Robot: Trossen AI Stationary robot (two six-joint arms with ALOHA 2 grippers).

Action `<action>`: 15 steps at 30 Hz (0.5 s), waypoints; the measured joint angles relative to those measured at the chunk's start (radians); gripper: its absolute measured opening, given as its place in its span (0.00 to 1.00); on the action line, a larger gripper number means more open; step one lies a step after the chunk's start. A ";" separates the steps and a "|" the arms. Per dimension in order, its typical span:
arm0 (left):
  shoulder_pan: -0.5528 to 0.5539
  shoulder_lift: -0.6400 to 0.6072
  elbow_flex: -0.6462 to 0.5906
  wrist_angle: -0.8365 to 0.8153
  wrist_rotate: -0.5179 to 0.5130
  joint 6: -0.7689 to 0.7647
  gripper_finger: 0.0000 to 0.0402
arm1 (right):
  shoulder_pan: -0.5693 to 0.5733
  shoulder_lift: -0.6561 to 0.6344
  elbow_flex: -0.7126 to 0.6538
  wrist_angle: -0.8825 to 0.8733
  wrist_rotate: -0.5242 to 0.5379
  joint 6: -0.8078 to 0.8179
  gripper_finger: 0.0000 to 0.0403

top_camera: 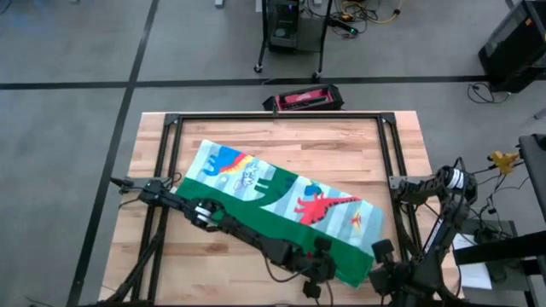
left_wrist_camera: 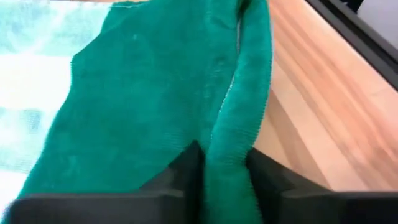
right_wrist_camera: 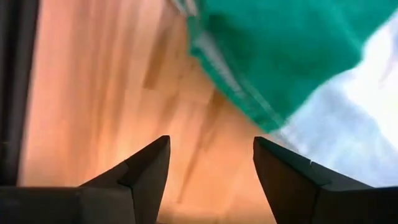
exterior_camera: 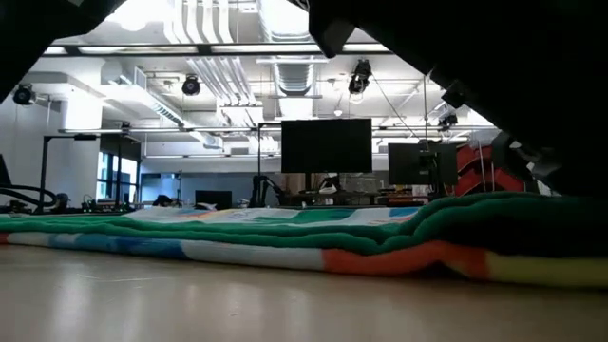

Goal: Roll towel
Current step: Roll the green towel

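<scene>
The towel (top_camera: 281, 200) lies flat and slantwise on the wooden table, running from far left to near right. Its dinosaur print faces up, and a green band is folded over along its near edge. My left gripper (top_camera: 322, 266) is at the towel's near right end, shut on green cloth (left_wrist_camera: 225, 180). My right gripper (top_camera: 381, 254) stands open just off the towel's right end. It points down over bare wood (right_wrist_camera: 211, 168), with the towel's green edge (right_wrist_camera: 249, 93) just ahead of its fingers. In the low view the towel (exterior_camera: 285, 242) shows as a low layered ridge. My left gripper pinches a raised ridge of the green cloth (left_wrist_camera: 233, 143) between its two fingers, near the towel's near right end. The fingers slant down from the table's left. The ridge stands up a little between them, and the rest of the towel lies on the table.
A black metal frame (top_camera: 281, 117) runs around the work area. A red and black box (top_camera: 305, 100) sits just beyond the table's far edge. Bare wood (top_camera: 196, 264) lies at the near left and along the far side.
</scene>
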 joint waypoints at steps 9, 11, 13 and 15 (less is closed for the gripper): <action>-0.005 -0.006 -0.001 0.001 -0.008 -0.135 0.04 | 0.005 -0.001 -0.094 0.099 0.117 -0.099 0.58; -0.005 -0.006 -0.001 0.002 -0.011 -0.171 0.04 | 0.005 -0.001 -0.119 0.149 0.146 -0.114 0.58; -0.005 -0.006 -0.001 0.003 -0.028 -0.194 0.04 | 0.005 -0.001 -0.145 0.184 0.171 -0.106 0.57; -0.006 -0.006 -0.001 0.005 -0.051 -0.208 0.04 | 0.005 -0.001 -0.166 0.204 0.195 -0.095 0.55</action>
